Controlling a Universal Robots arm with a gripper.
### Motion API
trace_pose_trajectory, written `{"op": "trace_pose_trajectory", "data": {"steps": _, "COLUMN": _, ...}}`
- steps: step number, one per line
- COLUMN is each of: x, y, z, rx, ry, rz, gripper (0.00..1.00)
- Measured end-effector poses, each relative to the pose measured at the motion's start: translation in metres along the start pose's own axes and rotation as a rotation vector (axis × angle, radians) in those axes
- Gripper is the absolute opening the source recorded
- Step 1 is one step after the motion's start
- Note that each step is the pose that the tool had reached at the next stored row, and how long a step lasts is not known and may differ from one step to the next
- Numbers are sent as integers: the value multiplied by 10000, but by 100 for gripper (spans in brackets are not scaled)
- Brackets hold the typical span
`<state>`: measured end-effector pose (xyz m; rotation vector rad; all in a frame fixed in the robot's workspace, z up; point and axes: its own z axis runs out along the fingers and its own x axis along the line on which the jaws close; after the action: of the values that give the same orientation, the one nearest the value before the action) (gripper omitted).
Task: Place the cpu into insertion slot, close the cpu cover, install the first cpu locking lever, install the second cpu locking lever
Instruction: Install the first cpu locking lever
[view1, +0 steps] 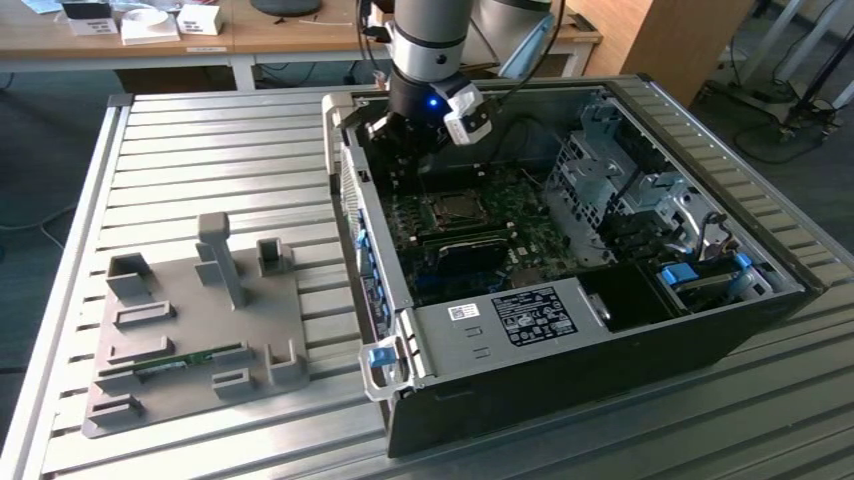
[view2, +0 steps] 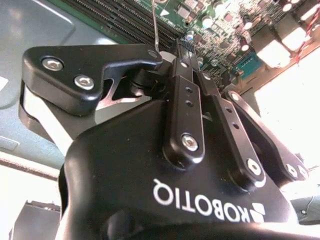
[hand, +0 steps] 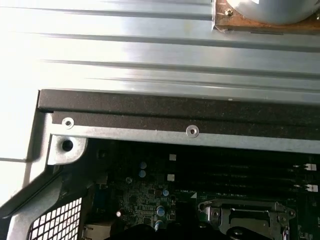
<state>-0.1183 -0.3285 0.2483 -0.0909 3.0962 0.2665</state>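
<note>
Black two-finger gripper (view2: 189, 47), perhaps clenched empty, just beyond the square silvery cpu cover (view1: 454, 212).
Thin silver wire locking lever (view2: 156, 27) beside it looks springy, slippery; probably best taken near its free end.

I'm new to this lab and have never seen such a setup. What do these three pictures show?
The grey cylinder is a robot arm reaching into an open computer case that lies on a slatted metal table. The exterior view comes from a camera off the arm; both wrist views come from cameras riding on it. The second wrist view looks along the black gripper toward the green motherboard. The first wrist view shows the cpu cover, a silvery frame. Beside the case stands a grey fixture plate holding a memory module. I cannot tell whether the gripper holds anything.
</note>
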Motion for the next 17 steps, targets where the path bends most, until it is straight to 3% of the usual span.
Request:
{"op": "trace_pose_trajectory", "data": {"steps": 3, "x": 0, "y": 0, "z": 0, "rx": -152, "ry": -9, "rz": 4, "gripper": 11}}
{"op": "trace_pose_trajectory", "data": {"steps": 10, "x": -34, "y": -2, "z": 1, "rx": -160, "ry": -11, "rz": 5, "gripper": 11}}
{"op": "trace_pose_trajectory", "data": {"steps": 17, "x": -172, "y": -11, "z": 5, "rx": -159, "ry": -11, "rz": 7, "gripper": 11}}
